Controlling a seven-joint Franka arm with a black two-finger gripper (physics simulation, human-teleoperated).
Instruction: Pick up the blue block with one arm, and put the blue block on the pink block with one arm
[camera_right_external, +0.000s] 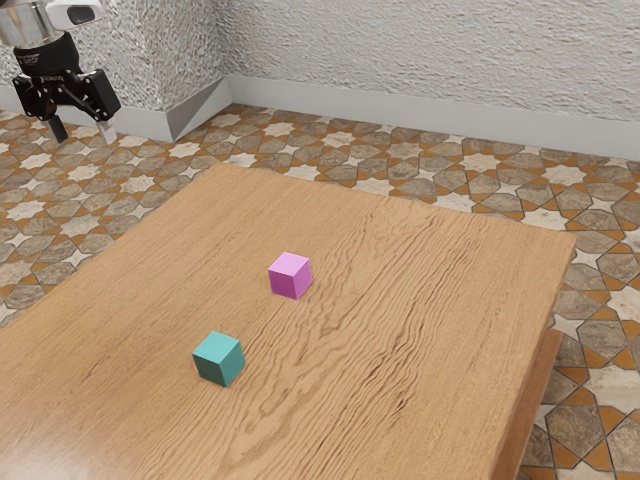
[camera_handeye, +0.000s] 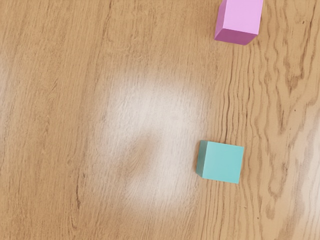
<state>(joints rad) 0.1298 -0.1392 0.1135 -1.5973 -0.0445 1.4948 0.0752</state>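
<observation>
The gripper (camera_right_external: 82, 128) hangs open and empty at the exterior view's far left, so centre it over the blue block (camera_right_external: 218, 358) on the desk (camera_right_external: 400, 330), nearer than the pink block (camera_right_external: 290, 275), squared to its faces

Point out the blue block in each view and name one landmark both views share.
Exterior view: blue block sits on the wooden table, nearer the camera than the pink block, to its left.
Wrist view: blue block lies on bare wood, apart from the pink block.
Shared landmark: the pink block.
</observation>
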